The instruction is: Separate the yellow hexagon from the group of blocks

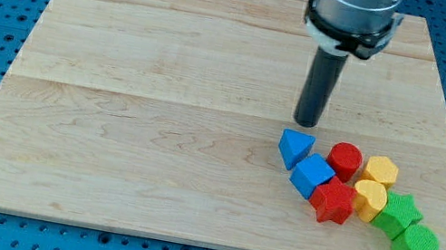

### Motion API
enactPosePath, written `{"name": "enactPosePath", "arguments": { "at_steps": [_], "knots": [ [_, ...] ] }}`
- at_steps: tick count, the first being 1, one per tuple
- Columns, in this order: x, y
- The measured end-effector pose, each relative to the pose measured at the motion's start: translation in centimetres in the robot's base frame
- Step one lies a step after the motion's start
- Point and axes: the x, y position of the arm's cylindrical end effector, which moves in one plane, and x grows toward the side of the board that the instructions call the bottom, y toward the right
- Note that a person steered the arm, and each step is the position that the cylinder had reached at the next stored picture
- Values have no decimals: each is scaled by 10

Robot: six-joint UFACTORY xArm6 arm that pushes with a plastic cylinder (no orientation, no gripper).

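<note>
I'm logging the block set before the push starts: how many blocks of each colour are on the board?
Blue: 2, the blue triangle and the blue cube
Red: 2, the red cylinder and the red star
Yellow: 2, the yellow hexagon and the yellow heart
Green: 2, the green star and the green cylinder
Total: 8
My tip is just above the blue triangle.

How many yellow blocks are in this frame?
2. The yellow hexagon sits at the group's upper right, beside the red cylinder; the other yellow block lies just below it. None seem hidden.
</note>
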Motion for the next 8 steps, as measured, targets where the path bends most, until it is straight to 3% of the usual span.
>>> {"name": "enactPosePath", "arguments": {
  "at_steps": [1,2,3,4,5,7,8],
  "knots": [
    [-30,80],
    [-15,188],
    [95,211],
    [179,179],
    [161,107],
    [67,42],
    [56,-5]
  ]
}}
